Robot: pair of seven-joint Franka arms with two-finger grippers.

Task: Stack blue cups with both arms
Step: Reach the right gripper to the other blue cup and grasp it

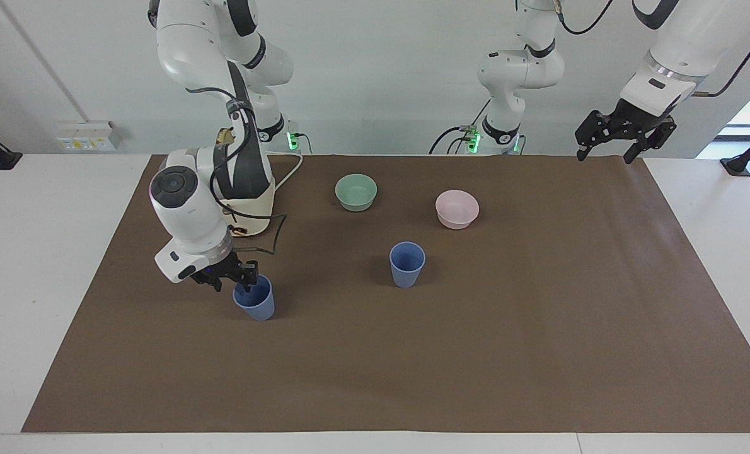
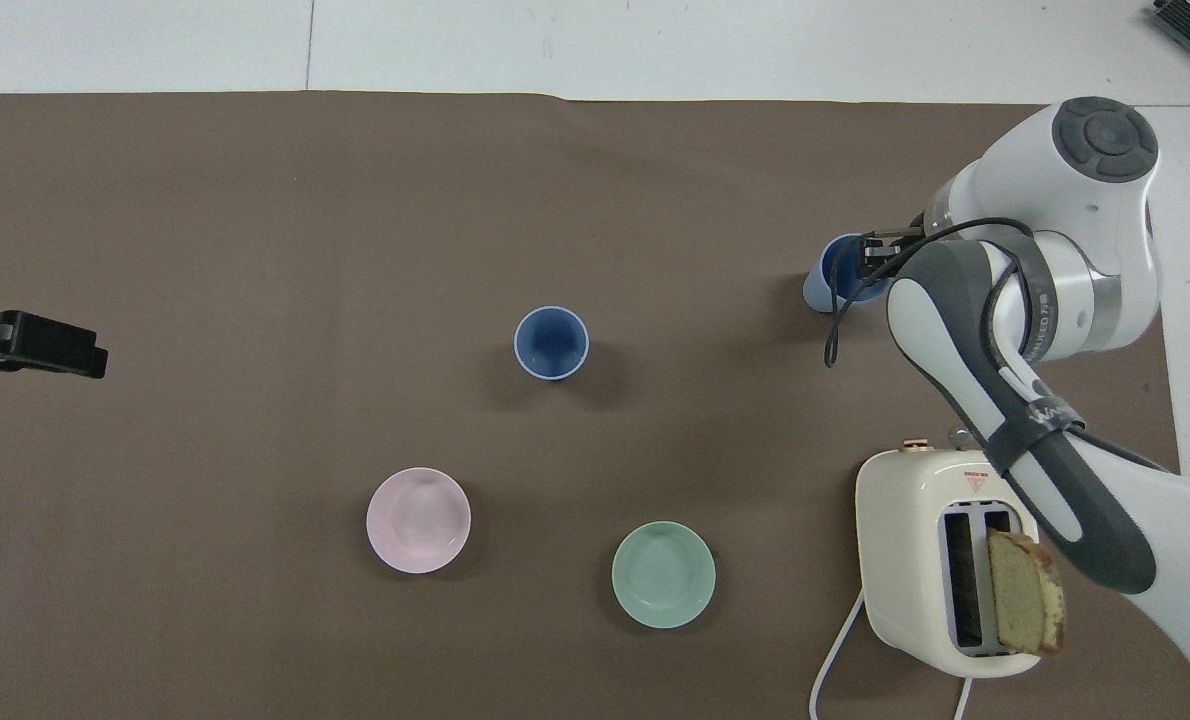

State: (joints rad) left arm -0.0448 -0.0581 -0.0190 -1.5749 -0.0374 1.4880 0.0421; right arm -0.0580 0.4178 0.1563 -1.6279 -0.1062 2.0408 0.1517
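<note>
The right tool is closing on the rim of the blue cup at the lower left; grip firmly, lift straight. The left tool waits open, upper right. The second blue cup stands mid-surface.

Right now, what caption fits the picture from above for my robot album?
Right gripper at the rim of one blue cup; second blue cup stands mid-mat; left gripper waits.

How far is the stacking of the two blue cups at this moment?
Nothing is stacked yet. The right gripper is at the rim of the blue cup beside the toaster. The other blue cup stands alone mid-mat. The left gripper waits, open. Lifting and stacking remain.
</note>
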